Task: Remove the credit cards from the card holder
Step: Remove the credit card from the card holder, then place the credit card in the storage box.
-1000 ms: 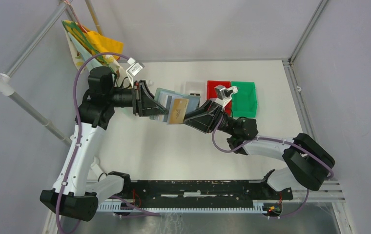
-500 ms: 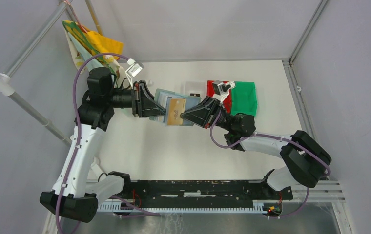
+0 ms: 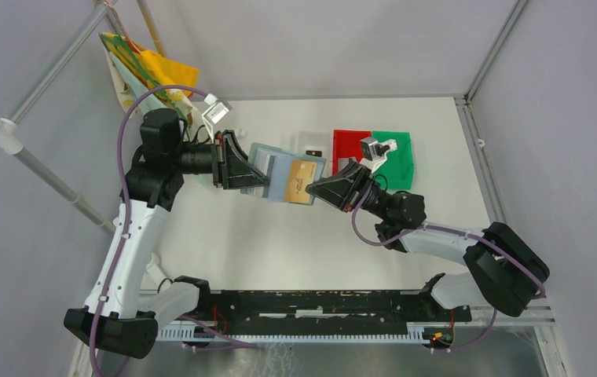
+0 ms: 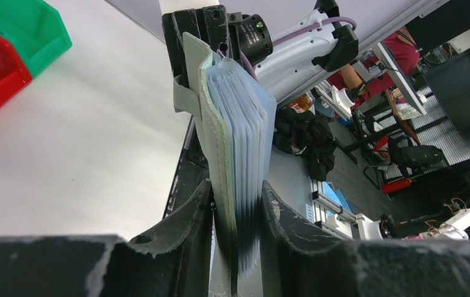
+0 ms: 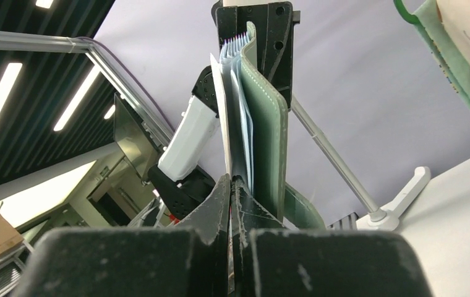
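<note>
Credit cards: judged partway through the job, with one card already out in the red bin. Tan-gold card (image 3: 299,182) partly drawn from the card holder (image 3: 268,166), jutting toward the right arm, its inner end tucked among the clear sleeves. Silvery card in the red bin; black card not made out anywhere; inside the sleeves or not, cannot tell. Nothing card-like recognisable on the bare table (image 3: 280,251); contents of the white bin (image 3: 311,140) too small to make out.

Card holder held in the air above the far middle of the table, just left of the red bin (image 3: 350,145) and green bin (image 3: 393,157), touching neither. In the left wrist view, grey-green cover and fanned sleeves (image 4: 245,124) standing on edge.

Left gripper (image 4: 235,213) clamped on the holder's spine end, jaws pressed against both sides of the sleeve stack. Left arm raised from its base, elbow high, forearm turned level across toward the centre.

Right gripper (image 5: 230,185) closed tight, fingertips together on the thin edge of the tan-gold card, the holder's cover (image 5: 268,136) just beside it. Right arm raised from its base, forearm running leftward, wrist aimed at the card's outer edge, facing the left gripper head-on.

Left to do, by this judgement: pulling this card clear, setting it down, then checking the sleeves for the black one.
</note>
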You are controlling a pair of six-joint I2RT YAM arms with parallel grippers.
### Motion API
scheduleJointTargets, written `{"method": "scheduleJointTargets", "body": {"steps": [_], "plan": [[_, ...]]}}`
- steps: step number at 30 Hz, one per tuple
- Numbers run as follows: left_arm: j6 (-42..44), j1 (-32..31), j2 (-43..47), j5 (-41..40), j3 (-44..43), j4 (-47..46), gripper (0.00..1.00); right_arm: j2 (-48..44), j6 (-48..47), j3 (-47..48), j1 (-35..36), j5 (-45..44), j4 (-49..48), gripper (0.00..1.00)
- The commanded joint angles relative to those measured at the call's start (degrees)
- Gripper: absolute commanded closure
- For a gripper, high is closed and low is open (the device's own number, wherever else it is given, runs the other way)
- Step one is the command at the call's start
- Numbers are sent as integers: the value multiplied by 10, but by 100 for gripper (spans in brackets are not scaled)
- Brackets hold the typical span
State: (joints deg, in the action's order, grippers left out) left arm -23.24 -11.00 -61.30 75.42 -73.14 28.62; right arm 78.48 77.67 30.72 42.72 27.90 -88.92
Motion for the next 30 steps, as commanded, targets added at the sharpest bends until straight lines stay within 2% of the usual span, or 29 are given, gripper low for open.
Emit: {"method": "scheduleJointTargets", "body": {"steps": [1, 7, 13, 17, 19, 21, 23, 27, 30], "plan": [[-32, -2, 11, 26, -25, -41, 95, -28, -16, -15, -5, 1, -65, 100], [-33, -1, 12, 24, -24, -46, 96, -52, -17, -30, -40, 21, -30, 100], [50, 10, 2, -1, -36, 32, 96, -114, -47, -36, -168, 105, 113, 100], [135, 14, -16, -24, -53, 118, 96, -147, -148, -12, -282, 169, 324, 100], [158, 14, -19, -36, -52, 141, 96, -158, -262, 29, -341, 180, 527, 100], [177, 14, -20, -37, -50, 153, 95, -162, -418, 90, -377, 113, 740, 100], [191, 14, -18, -41, -45, 156, 95, -154, -537, 147, -379, -8, 876, 100], [221, 14, -22, -49, -39, 175, 95, -108, -608, 199, -391, -131, 955, 100], [239, 14, -29, -47, -34, 191, 96, -58, -617, 225, -401, -155, 963, 100]]}}
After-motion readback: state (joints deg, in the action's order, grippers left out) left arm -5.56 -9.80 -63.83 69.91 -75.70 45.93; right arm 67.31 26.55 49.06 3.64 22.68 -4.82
